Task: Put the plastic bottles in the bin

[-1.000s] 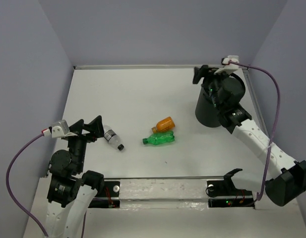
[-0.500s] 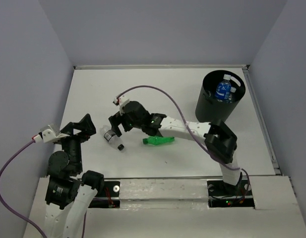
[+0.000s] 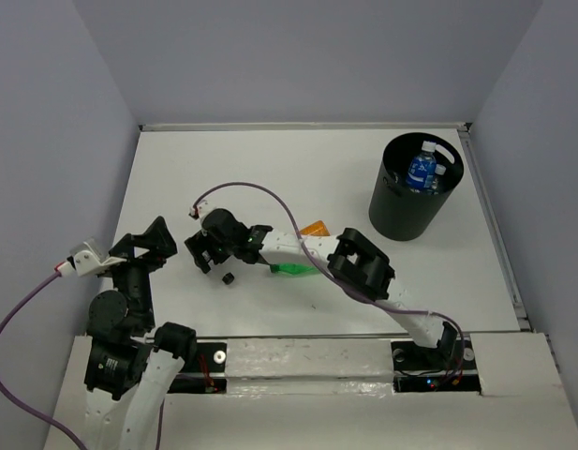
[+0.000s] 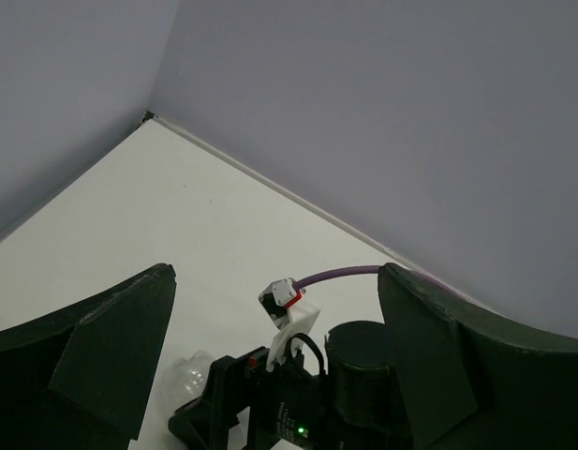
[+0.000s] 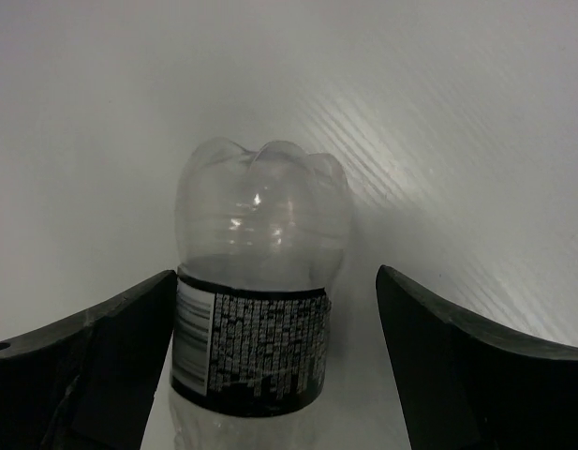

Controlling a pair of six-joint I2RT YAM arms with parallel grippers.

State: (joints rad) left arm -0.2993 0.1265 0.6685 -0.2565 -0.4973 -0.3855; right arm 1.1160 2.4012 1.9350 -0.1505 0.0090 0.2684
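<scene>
The small clear bottle with a dark cap (image 3: 228, 277) lies on the table, its body under my right gripper (image 3: 202, 251). In the right wrist view the bottle (image 5: 256, 309) lies between the open fingers of that gripper (image 5: 276, 274), close to the left finger. The green bottle (image 3: 293, 270) and the orange bottle (image 3: 314, 228) lie mid-table, partly hidden by the right arm. The black bin (image 3: 410, 211) stands at the back right with blue-labelled bottles (image 3: 422, 172) inside. My left gripper (image 3: 150, 246) is open and empty just left of the right gripper. Its wrist view shows the open left gripper (image 4: 274, 274) and the clear bottle (image 4: 184, 373).
The right arm (image 3: 363, 267) stretches leftward across the middle of the table. Its purple cable (image 3: 242, 187) loops above it. Grey walls close in the table on the left, back and right.
The right arm left the bin, swung left across the table and lowered its open gripper around the small clear bottle. A blue-labelled bottle now shows in the bin. The left gripper drew back slightly.
</scene>
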